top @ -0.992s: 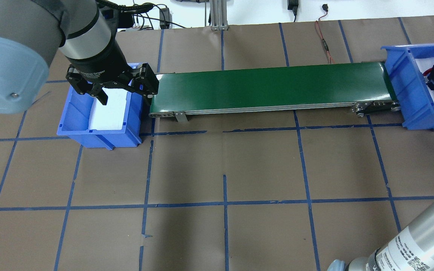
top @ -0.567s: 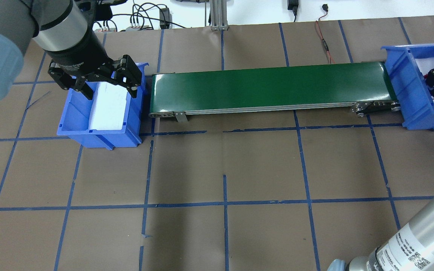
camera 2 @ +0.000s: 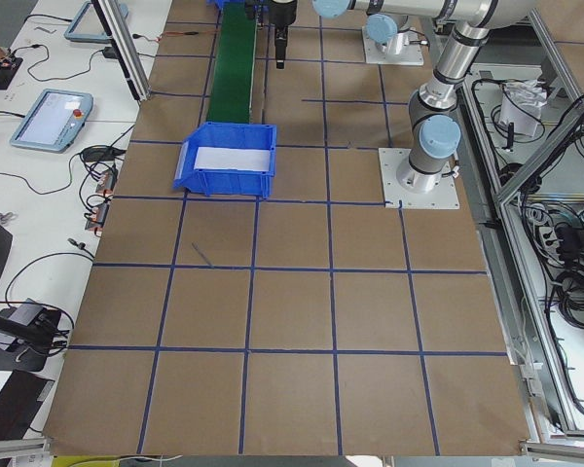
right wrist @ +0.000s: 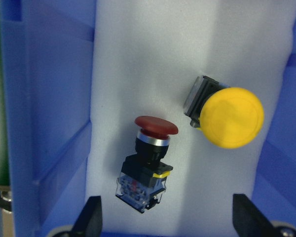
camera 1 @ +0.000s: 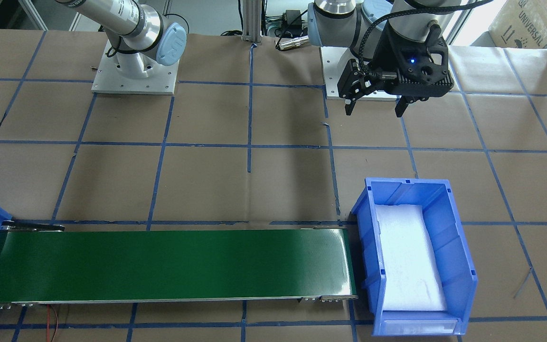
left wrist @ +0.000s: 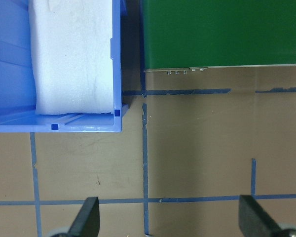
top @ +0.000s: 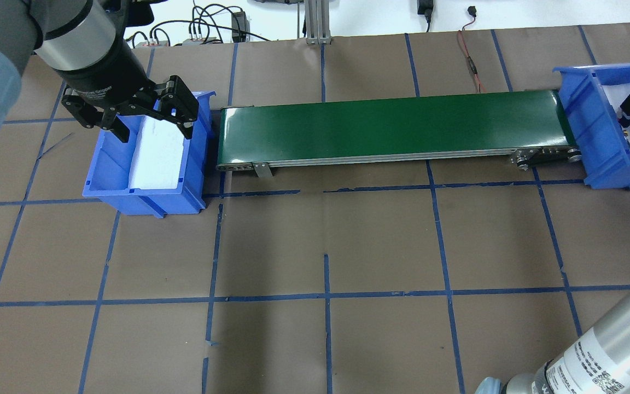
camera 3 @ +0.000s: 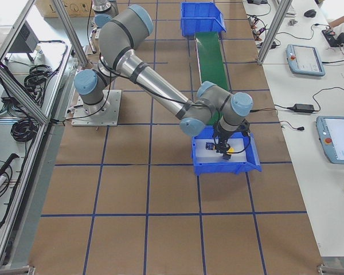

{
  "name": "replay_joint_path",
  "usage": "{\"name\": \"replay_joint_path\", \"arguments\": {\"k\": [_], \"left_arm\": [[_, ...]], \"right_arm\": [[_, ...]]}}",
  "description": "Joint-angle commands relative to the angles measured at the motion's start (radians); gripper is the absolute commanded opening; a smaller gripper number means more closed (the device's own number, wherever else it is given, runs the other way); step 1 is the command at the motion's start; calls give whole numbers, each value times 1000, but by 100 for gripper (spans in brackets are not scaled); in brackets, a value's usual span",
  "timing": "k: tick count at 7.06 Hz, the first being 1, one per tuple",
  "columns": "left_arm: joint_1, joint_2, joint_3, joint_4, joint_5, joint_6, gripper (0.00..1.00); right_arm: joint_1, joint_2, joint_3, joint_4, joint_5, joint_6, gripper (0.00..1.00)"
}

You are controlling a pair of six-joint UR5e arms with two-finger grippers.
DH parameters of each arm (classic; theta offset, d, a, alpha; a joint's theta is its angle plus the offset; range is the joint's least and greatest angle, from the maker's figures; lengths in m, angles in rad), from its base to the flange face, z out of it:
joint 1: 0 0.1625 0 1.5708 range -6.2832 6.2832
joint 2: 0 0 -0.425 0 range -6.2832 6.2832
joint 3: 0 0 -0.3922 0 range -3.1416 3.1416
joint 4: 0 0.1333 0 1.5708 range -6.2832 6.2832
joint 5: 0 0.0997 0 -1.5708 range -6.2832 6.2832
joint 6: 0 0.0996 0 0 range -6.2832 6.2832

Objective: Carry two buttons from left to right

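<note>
Since a second ago the left end effector point(top: 155, 133) has drifted slightly away from the conveyor point(top: 391, 126), wide open and empty. The right end effector point(right wrist: 168, 217) is hanging spread wide too, holding nothing; beneath it the yellow button point(right wrist: 232, 117) and the red button point(right wrist: 150, 158) are lying apart on foam point(right wrist: 138, 59) in the blue bin point(right wrist: 54, 98).

Two buttons are lying at the right end of the table point(top: 348, 246), the yellow button point(right wrist: 232, 117) and the red button point(right wrist: 150, 158), both in one bin. Two blue bins are standing toward the table's far edge, the left bin point(top: 101, 189) and the right bin point(top: 583, 120), each holding one white pad, the left pad point(top: 156, 158) and the right pad point(right wrist: 138, 59), with one green belt point(top: 391, 123) lying between them. Two arms are reaching over the table, the left arm point(top: 80, 44) and the right arm point(top: 610, 339), each carrying one gripper, the left gripper point(top: 156, 134) and the right gripper point(right wrist: 168, 217).
</note>
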Motion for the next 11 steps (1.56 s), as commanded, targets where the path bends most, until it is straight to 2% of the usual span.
{"name": "replay_joint_path", "arguments": {"k": [1, 3, 5, 8, 9, 11], "left_arm": [[0, 8, -9, -2, -1, 1, 100], [-2, -4, -1, 0, -3, 1, 100], [-6, 5, -10, 0, -1, 1, 100], [-6, 8, -16, 1, -4, 1, 100], [-6, -1, -10, 4, -9, 1, 100], [-6, 0, -10, 3, -9, 1, 100]], "right_arm": [[26, -106, -7, 91, 1, 2, 100], [158, -232, -1, 213, -8, 120, 100], [358, -338, 7, 354, 0, 406, 100], [729, -366, 46, 351, 6, 811, 100], [763, -392, 56, 358, 7, 865, 100], [729, -493, 97, 390, 50, 865, 100]]}}
